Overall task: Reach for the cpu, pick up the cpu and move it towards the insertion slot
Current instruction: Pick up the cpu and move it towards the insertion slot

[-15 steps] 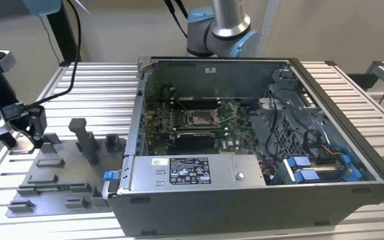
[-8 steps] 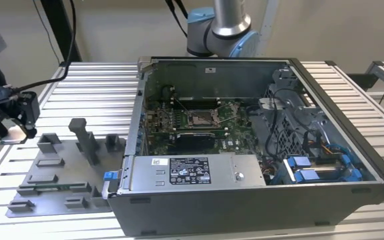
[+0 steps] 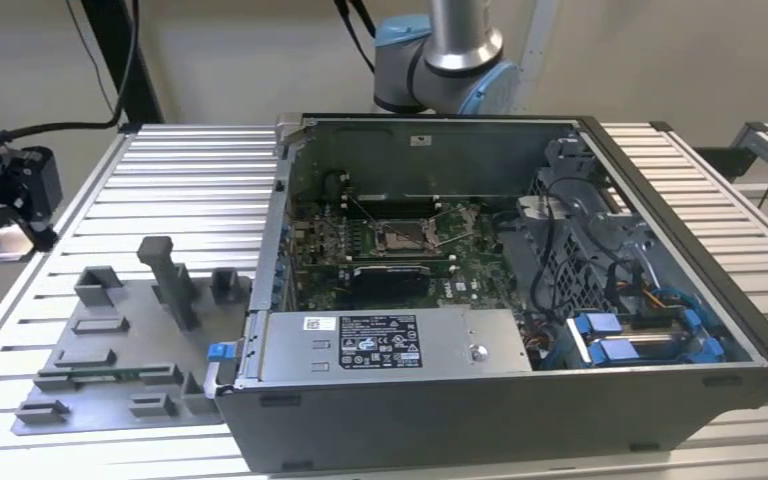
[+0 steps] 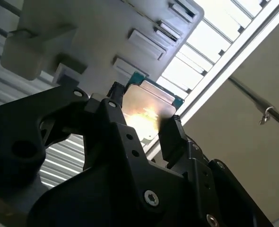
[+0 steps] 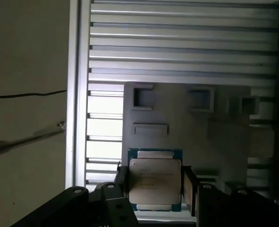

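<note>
Pickup judged done: tool [image 5: 156,180] clamped on cpu [image 5: 154,189] in the first wrist view, held above grey fixture plate [image 5: 177,127], seemingly lifted off it. Insertion slot [image 3: 398,237] well apart from that plate, inside computer case [image 3: 491,420]; carry across not yet done.

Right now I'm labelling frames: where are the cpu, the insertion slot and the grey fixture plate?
cpu [image 5: 154,182], first wrist view, middle of its silver top.
insertion slot [image 3: 400,238], exterior view, its dark centre.
grey fixture plate [image 3: 144,345], exterior view, bare flat surface.
</note>
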Controlling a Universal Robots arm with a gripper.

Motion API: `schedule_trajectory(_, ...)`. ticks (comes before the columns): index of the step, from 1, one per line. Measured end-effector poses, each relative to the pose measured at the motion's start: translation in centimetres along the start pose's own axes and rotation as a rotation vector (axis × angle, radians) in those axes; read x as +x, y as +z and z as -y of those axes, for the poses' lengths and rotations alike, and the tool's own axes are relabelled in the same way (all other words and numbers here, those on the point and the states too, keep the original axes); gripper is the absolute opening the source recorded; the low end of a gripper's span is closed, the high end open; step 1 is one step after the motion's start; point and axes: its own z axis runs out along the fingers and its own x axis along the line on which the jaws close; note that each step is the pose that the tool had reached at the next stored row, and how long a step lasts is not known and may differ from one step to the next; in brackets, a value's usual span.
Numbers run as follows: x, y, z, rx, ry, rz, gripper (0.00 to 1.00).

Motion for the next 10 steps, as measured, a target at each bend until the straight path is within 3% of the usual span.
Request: schedule_trajectory(10,0.01,-4.55,-0.17,-0.0001,0.0,0.0001,0.0)
